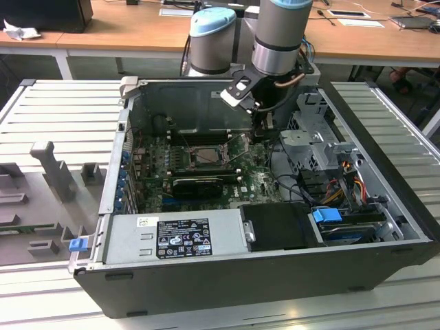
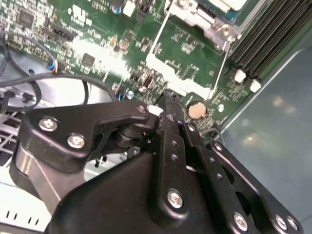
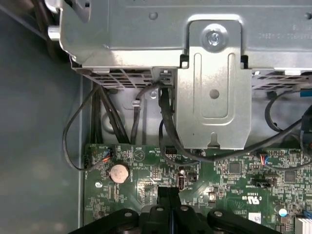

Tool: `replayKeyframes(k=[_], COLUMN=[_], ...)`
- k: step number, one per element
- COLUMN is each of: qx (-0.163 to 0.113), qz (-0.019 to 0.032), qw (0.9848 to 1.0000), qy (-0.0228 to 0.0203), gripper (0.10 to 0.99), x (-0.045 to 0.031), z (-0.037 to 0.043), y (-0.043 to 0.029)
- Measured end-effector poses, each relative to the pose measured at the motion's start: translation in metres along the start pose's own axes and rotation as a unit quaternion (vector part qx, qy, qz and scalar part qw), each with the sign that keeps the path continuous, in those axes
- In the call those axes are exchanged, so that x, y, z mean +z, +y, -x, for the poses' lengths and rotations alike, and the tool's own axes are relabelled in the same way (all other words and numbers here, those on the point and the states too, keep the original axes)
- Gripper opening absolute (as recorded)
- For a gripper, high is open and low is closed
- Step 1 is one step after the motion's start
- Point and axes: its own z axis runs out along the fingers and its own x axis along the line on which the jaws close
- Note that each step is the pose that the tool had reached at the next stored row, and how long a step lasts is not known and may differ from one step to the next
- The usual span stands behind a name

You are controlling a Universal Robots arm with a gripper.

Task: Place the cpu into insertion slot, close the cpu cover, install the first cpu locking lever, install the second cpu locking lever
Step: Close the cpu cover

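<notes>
Hovers over board (image 3: 229, 168) just beside slot (image 1: 206, 155), gripper (image 3: 168, 191) fingers pressed together, empty. Shows cpu (image 2: 228, 4) apparently seated under cover (image 2: 195, 14). Best to push lever (image 2: 220, 66) wire squarely with tips, avoiding board parts.

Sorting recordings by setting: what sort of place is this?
Probably a robotics lab or workshop: an open black desktop computer case with its green motherboard exposed lies on a ribbed grey metal table, with long wooden desks behind it.
</notes>
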Motion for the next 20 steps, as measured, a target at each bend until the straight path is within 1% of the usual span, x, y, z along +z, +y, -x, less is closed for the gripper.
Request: replayKeyframes(k=[2,4,6,7,14,18,20], qx=[0.0,0.001,0.001,0.001,0.001,0.001,0.001], qz=[-0.0088,-0.0205,-0.03,-0.0323,-0.0324,-0.0323,-0.0323], qw=[1.0,0.9998,0.9995,0.9995,0.9995,0.9995,0.9995], qy=[0.0001,0.0002,0.0004,0.0006,0.0004,0.0004,0.0005], gripper=[0.106,0.106,0.106,0.106,0.106,0.106,0.106], x=[0.0,-0.0014,-0.0037,-0.0038,-0.004,-0.0039,-0.0039], z=[0.0,-0.0001,-0.0001,-0.0002,-0.0002,-0.0003,-0.0003], y=[0.0,0.0,0.0,0.0,-0.0059,-0.0075,-0.0098])
